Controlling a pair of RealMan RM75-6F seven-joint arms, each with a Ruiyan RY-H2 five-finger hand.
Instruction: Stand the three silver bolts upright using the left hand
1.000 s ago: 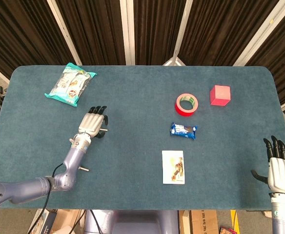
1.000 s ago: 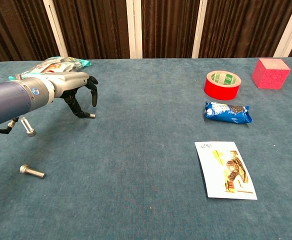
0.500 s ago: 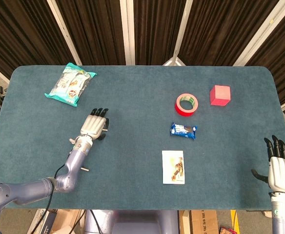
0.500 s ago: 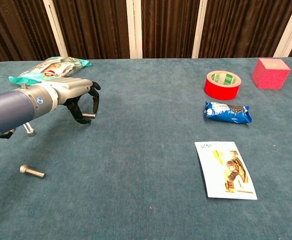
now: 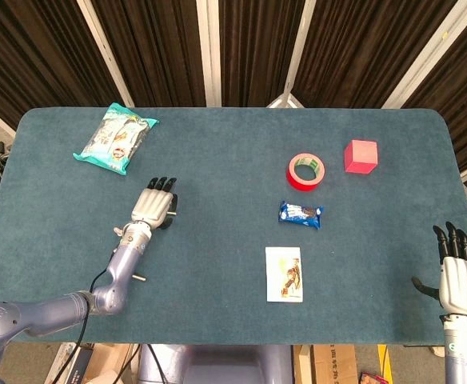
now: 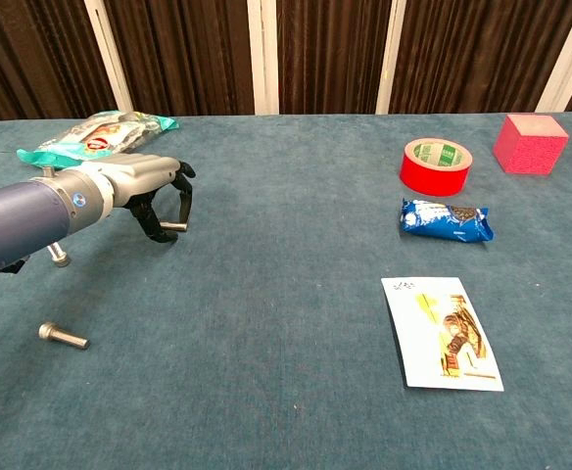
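Left hand [image 6: 147, 192] is down at the table with a silver bolt [image 6: 172, 226] pinched lying flat at its fingertips — first bolt not yet stood; second bolt [image 6: 57, 257] beside the forearm, third [image 6: 63, 337] nearer the robot, untouched.

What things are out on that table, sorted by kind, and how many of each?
Silver bolts: 3, one in the left hand
Snack packets: 2
Red tape roll: 1
Pink cube: 1
Printed card: 1
Total: 8
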